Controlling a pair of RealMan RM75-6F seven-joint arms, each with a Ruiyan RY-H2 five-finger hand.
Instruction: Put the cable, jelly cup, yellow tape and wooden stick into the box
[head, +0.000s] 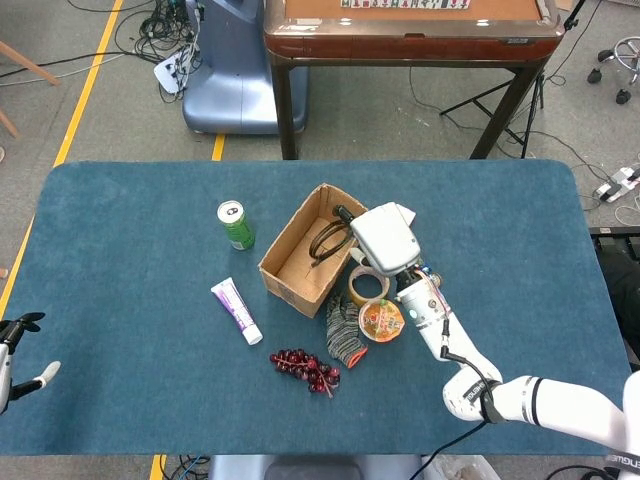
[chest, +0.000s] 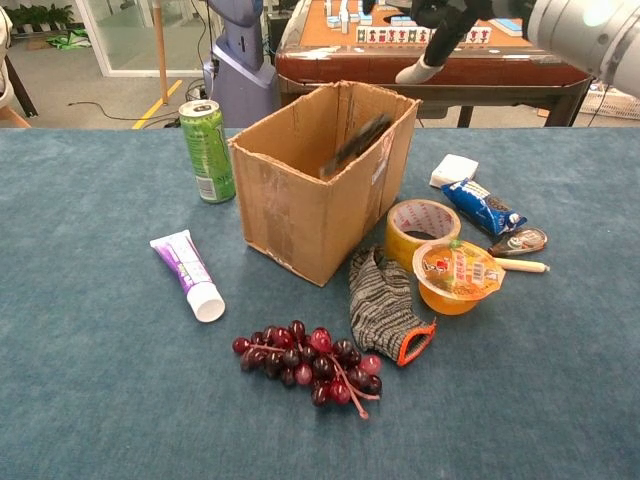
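Head view: right hand (head: 385, 240) hides the box's (head: 290, 275) right edge; grip state cannot be told. Cable (head: 325, 238) appears blurred inside the box. Left hand (head: 20, 350) is cropped, fingers apart.

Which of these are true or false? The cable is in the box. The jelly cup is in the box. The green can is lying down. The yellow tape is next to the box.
The cable is in the box: true; it shows blurred inside.
The jelly cup is in the box: false, it sits on the table.
The green can is lying down: false, it stands upright.
The yellow tape is next to the box: true.
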